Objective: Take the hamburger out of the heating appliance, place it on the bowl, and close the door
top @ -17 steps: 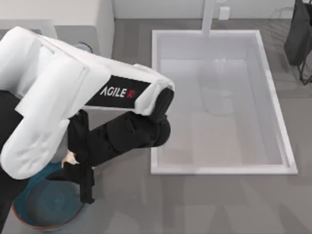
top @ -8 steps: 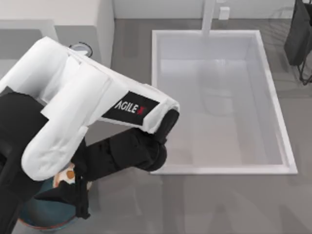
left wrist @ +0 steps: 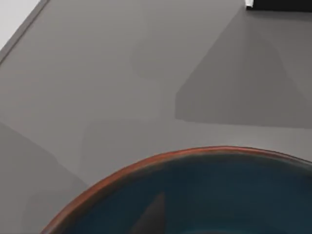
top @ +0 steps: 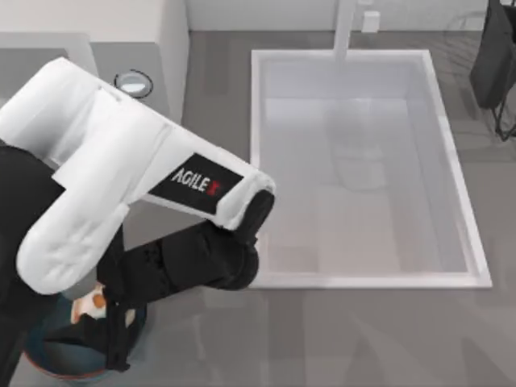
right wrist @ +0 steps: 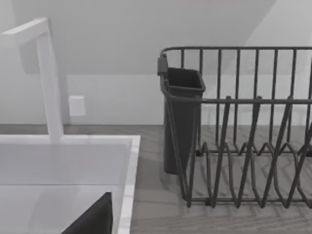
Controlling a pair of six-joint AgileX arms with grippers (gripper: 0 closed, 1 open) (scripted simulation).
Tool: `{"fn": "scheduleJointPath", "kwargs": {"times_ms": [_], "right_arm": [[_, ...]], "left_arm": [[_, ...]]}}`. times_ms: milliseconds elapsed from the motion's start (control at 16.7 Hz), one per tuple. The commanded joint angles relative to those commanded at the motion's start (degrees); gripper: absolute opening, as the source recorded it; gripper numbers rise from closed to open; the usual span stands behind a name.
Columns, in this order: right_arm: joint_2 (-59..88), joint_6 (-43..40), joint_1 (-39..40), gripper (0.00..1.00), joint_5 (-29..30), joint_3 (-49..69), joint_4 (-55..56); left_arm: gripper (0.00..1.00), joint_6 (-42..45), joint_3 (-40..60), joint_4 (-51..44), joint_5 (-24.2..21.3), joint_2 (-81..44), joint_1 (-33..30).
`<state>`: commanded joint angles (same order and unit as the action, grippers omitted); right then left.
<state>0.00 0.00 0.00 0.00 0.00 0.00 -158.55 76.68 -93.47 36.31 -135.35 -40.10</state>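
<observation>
My left gripper (top: 101,324) hangs over the blue bowl (top: 44,364) at the table's front left, shut on the hamburger (top: 87,305). The pale bun with orange patches peeks out beside the black fingers, above the bowl's teal inside. In the left wrist view the bowl's reddish-brown rim (left wrist: 146,165) curves close below the camera. The white heating appliance (top: 121,20) stands at the back left, and one knob (top: 133,82) shows on its grey panel. My left arm covers the door. A dark part of my right gripper (right wrist: 92,219) shows in the right wrist view.
A large white sink (top: 254,161) with a tall faucet (top: 345,28) takes up the middle and right of the table. A black dish rack (right wrist: 243,146) with a cutlery cup (right wrist: 180,122) stands at the back right. Bare grey tabletop (top: 322,339) runs along the front.
My left arm has shifted slightly toward the front left, keeping the hamburger above the bowl. The knob on the grey panel has come fully into sight.
</observation>
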Motion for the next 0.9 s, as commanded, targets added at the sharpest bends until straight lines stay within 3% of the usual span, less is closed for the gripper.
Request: {"fn": "scheduleJointPath", "kwargs": {"times_ms": [420, 900], "right_arm": [[0.00, 0.00, 0.00, 1.00, 0.00, 0.00, 0.00], [0.00, 0.00, 0.00, 1.00, 0.00, 0.00, 0.00]], "left_arm": [[0.00, 0.53, -3.41, 3.23, 1.09, -0.04, 1.18], [0.60, 0.53, -3.41, 3.23, 1.09, -0.04, 1.18]]}}
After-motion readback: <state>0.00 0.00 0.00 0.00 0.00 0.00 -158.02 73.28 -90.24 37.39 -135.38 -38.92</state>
